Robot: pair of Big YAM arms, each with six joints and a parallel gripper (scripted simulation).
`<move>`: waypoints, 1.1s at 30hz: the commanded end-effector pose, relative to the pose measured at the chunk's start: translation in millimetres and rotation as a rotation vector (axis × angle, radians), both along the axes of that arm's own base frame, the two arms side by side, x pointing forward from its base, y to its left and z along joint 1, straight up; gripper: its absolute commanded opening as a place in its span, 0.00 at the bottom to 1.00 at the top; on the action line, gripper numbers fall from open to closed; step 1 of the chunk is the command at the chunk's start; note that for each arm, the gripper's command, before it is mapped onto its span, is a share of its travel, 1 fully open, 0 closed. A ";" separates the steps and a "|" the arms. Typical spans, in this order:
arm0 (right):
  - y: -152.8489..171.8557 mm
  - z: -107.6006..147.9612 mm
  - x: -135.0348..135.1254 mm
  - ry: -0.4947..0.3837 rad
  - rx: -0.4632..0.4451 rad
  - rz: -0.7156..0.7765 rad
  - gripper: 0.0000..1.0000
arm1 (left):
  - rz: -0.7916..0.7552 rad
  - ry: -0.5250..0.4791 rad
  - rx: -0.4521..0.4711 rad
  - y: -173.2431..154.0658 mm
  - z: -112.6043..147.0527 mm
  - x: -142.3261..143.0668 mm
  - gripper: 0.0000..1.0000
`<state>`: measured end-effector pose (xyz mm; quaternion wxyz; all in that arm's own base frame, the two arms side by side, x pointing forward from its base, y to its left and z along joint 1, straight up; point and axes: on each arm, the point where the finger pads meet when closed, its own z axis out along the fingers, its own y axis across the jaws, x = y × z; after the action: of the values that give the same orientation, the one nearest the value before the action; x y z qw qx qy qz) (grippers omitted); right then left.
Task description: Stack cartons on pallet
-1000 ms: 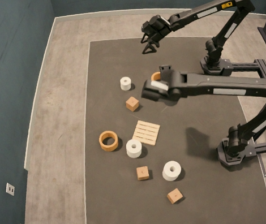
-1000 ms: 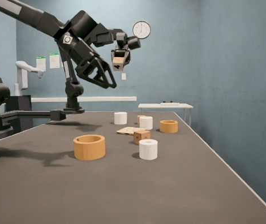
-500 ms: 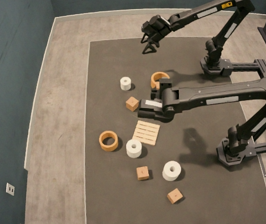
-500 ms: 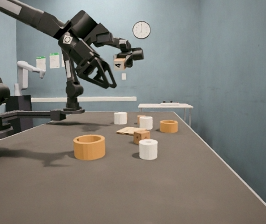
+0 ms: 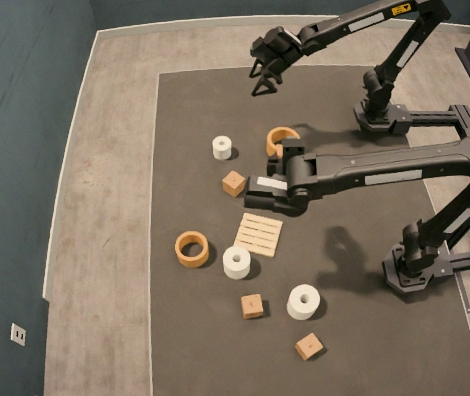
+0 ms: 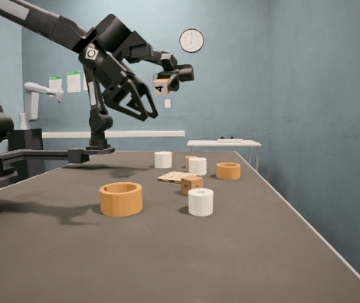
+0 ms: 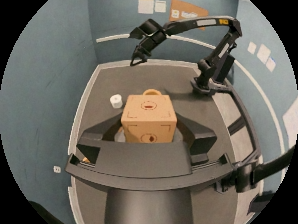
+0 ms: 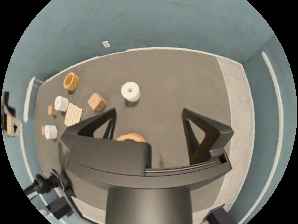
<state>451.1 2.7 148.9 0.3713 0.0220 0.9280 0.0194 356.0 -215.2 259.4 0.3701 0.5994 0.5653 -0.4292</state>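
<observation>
High over the table, we see the left gripper (image 5: 281, 156) (image 6: 165, 86) (image 7: 148, 112) (image 8: 11, 123) clamping a carton (image 5: 279, 149) (image 6: 161, 88) (image 7: 149, 119) (image 8: 11, 128), a printed 4 facing the exterior view. The top view hides most of it from us; the right wrist view crops it. The right gripper's (image 5: 265, 86) (image 6: 149, 116) (image 8: 150, 114) fingers gape, unfilled. Well below both pairs of fingers lie three other cartons (image 5: 233, 183) (image 6: 191, 184) (image 8: 97, 102) and the pallet (image 5: 258, 235) (image 6: 173, 177) (image 8: 73, 115), their undersides hidden from us.
</observation>
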 end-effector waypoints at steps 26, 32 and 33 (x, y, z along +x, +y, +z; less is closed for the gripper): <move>205.3 49.2 -28.3 0.047 1.191 -0.021 1.00 | -0.008 -0.051 -0.009 -1.7 17.6 6.3 0.46; 243.7 58.3 -37.1 0.058 1.400 -0.002 1.00 | -0.008 -0.051 -0.009 -1.7 17.6 6.3 0.46; 243.7 58.3 -37.1 0.058 1.400 -0.002 1.00 | -0.008 -0.051 -0.009 -1.7 17.6 6.3 0.46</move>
<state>414.0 235.5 208.5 0.2681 0.2121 0.7492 0.5672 355.7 -215.1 259.4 0.3698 0.5995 0.5652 -0.4294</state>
